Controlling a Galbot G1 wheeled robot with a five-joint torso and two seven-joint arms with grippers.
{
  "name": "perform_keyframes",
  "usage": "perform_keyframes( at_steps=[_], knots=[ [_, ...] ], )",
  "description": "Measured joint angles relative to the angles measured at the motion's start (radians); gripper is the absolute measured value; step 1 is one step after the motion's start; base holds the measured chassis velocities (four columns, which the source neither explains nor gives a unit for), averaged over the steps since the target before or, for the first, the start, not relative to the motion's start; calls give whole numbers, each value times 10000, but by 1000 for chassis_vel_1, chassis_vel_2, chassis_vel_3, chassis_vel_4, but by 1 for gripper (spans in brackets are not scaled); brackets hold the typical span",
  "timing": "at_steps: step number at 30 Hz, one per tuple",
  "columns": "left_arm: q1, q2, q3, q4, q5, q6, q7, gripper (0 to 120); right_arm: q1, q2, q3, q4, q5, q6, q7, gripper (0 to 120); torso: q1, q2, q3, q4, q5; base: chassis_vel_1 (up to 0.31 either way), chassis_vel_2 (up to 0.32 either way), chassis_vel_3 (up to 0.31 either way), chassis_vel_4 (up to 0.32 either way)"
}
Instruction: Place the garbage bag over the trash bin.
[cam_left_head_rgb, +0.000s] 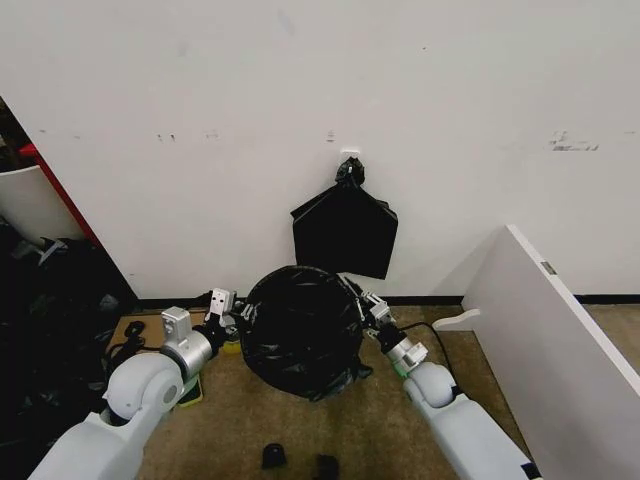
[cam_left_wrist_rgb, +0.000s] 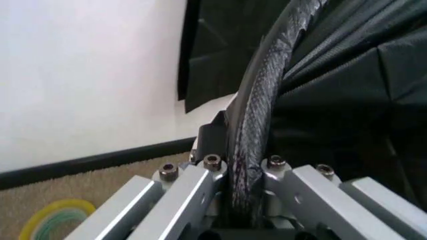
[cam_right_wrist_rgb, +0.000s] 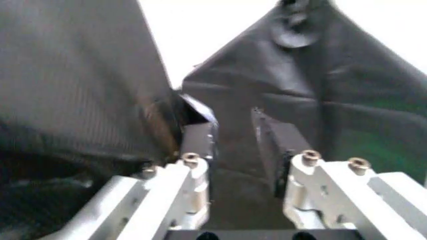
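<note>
garbage bag (cam_left_head_rgb: 300, 335): glossy black, wrinkled, standing on carpet floor (cam_left_head_rgb: 400, 430) close to wall (cam_left_head_rgb: 300, 100), between the two grippers; mouth stretched into a wide round opening, tipped toward the head cam.
bag axis: long axis leans toward the robot, mouth up and facing the robot; loose film bunched at the low front edge.
trash bin: can't tell — hidden by the bag film, no white wall or green base seen.
left gripper (cam_left_head_rgb: 222, 305): at bag's left rim. Left wrist view: rolled rim band (cam_left_wrist_rgb: 257, 110) runs straight down between the fingers (cam_left_wrist_rgb: 193, 187); fingers pressed in on it from both sides, pinching the rim.
right gripper (cam_left_head_rgb: 368, 305): at bag's right rim. Right wrist view: fingers (cam_right_wrist_rgb: 197, 145) spread w/ a clear gap; bag film (cam_right_wrist_rgb: 73, 90) lies against the outer side of one finger, nothing pinched in the gap.
flat black bag (cam_left_head_rgb: 345, 230): squarish, knotted top, hung on wall hook above and behind the big bag; seen past the right fingers too.
tape roll (cam_left_wrist_rgb: 50, 220): yellow-green, on the carpet by the left gripper.
white board (cam_left_head_rgb: 560, 330): leaning on robot's right, apart from the bag.
</note>
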Motion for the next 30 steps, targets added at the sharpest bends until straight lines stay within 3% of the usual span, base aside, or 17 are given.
perform_keyframes(
  at_steps=[5, 11, 15, 18, 20, 22, 24, 27, 30],
  knots=[
    [-135, -221, 19, 360, -54, -239, -120, 1, -505, -283, 26, 842, 706, -654, 894, 39, 0, 0, 0, -2, 0, 0, 0, 0, 0],
    [-326, -358, 33, 945, 5, -612, -186, 1, -1655, -698, -190, 3167, 1940, -3496, 3970, 67, 0, 1, -1, -3, 0, 0, 0, 0, 0],
    [-402, -337, -13, 1085, 9, -748, -254, 1, -1917, -716, -269, 4023, 3017, -4424, 5001, 79, -1, 1, -3, -1, -1, 0, 0, 0, 0],
    [-372, -297, 56, 1104, 41, -733, -216, 1, -1888, -732, -266, 4138, 3389, -4483, 4733, 88, -1, 0, -1, 3, 11, 0, 0, 0, 0],
    [-334, -295, 119, 1105, 146, -725, -157, 1, -1740, -783, -176, 3918, 3369, -4243, 3904, 94, -1, 0, 0, 1, -12, 0, 0, 0, 0],
    [-333, -325, 126, 1102, 214, -750, -154, 1, -1586, -832, -127, 3717, 3275, -4122, 3448, 99, -1, 0, -1, 1, 12, 0, 0, 0, 0],
    [-380, -388, 117, 1105, 187, -800, -211, 1, -1608, -922, -144, 3896, 3678, -4209, 3523, 100, 0, 0, 0, 3, -5, 0, 0, 0, 0],
    [-471, -445, 55, 1126, 35, -849, -329, 1, -1874, -1033, -179, 4324, 4308, -4229, 3480, 100, -1, 0, 0, 1, 1, 0, 0, 0, 0],
    [-593, -534, -23, 1177, -150, -869, -450, 1, -2599, -1264, -189, 5115, 5514, -4112, 2612, 100, -1, 0, -1, 0, 3, 0, 0, 0, 0]
  ],
)
